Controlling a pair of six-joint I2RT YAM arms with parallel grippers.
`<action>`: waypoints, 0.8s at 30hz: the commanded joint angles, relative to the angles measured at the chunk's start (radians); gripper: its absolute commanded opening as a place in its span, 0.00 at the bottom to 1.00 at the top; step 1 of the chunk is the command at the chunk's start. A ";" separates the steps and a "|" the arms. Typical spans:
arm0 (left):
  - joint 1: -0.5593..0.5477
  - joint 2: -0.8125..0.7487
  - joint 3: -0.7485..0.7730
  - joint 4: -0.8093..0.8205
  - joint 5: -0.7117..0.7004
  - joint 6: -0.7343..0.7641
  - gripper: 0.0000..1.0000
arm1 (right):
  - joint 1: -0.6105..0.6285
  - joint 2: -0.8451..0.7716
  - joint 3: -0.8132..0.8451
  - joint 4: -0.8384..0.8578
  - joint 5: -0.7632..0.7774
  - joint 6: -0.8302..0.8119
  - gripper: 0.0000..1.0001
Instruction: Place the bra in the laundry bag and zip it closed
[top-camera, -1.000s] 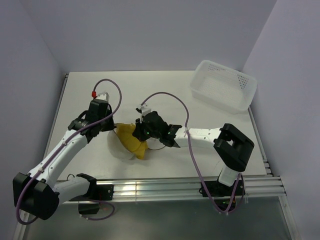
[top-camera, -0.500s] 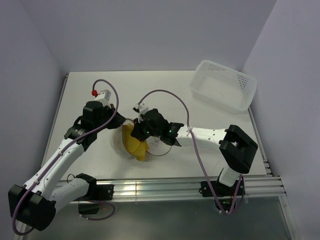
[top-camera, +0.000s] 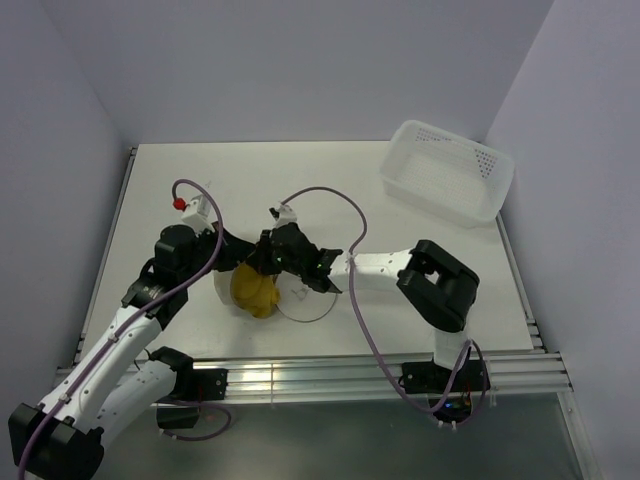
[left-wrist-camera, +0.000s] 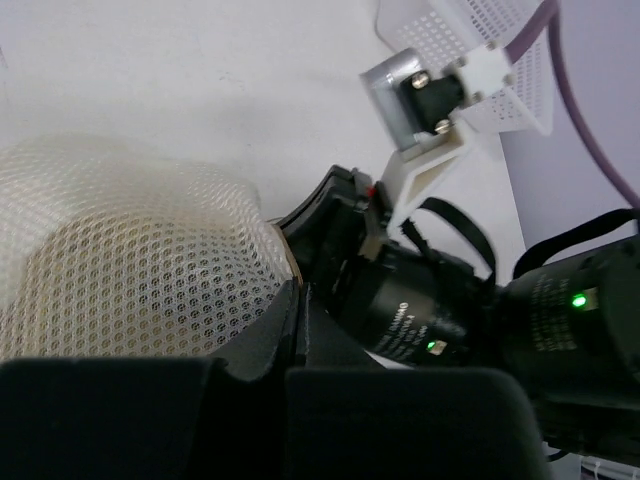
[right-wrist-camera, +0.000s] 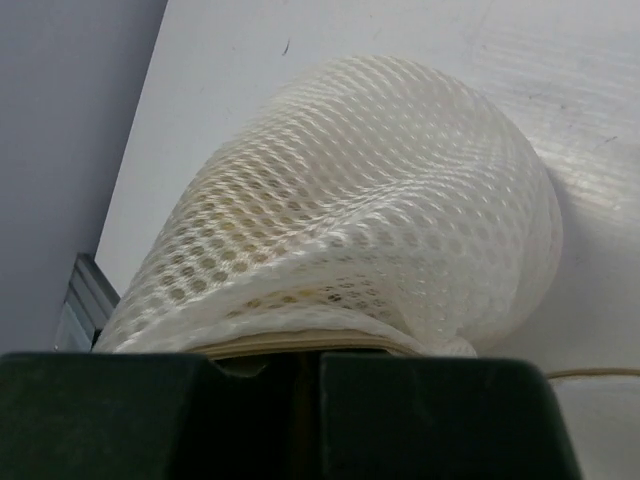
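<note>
The mustard-yellow bra (top-camera: 254, 291) sits bunched in the open mouth of the cream mesh laundry bag (top-camera: 221, 292). The bag's round flap (top-camera: 306, 299) lies flat on the table to its right. My left gripper (top-camera: 243, 263) is shut on the bag's rim from the left. My right gripper (top-camera: 263, 262) is shut on the rim from the right, close against the left one. In the left wrist view the shut jaws (left-wrist-camera: 297, 295) pinch the tan edge of the mesh bag (left-wrist-camera: 130, 260). In the right wrist view the shut jaws (right-wrist-camera: 300, 357) hold the bag's rim (right-wrist-camera: 330, 342), and yellow shows through the mesh (right-wrist-camera: 215, 225).
A white perforated plastic basket (top-camera: 447, 170) stands at the back right, also in the left wrist view (left-wrist-camera: 478, 55). Purple cables loop above both wrists. The table's left edge and near rail lie close to the bag.
Both grippers have moved nearer together, carrying the bag's rim. The bra has shifted left and now sits deeper in the bag's mouth.
</note>
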 joint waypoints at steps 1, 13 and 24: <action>-0.009 -0.029 -0.009 0.105 0.043 -0.041 0.00 | 0.019 0.050 0.051 0.057 0.082 0.093 0.00; -0.007 -0.010 -0.006 0.033 -0.077 -0.073 0.00 | 0.010 -0.025 -0.021 0.025 0.187 0.032 0.70; -0.007 -0.001 -0.021 0.027 -0.178 -0.072 0.00 | -0.035 -0.229 -0.052 -0.269 0.116 -0.161 0.94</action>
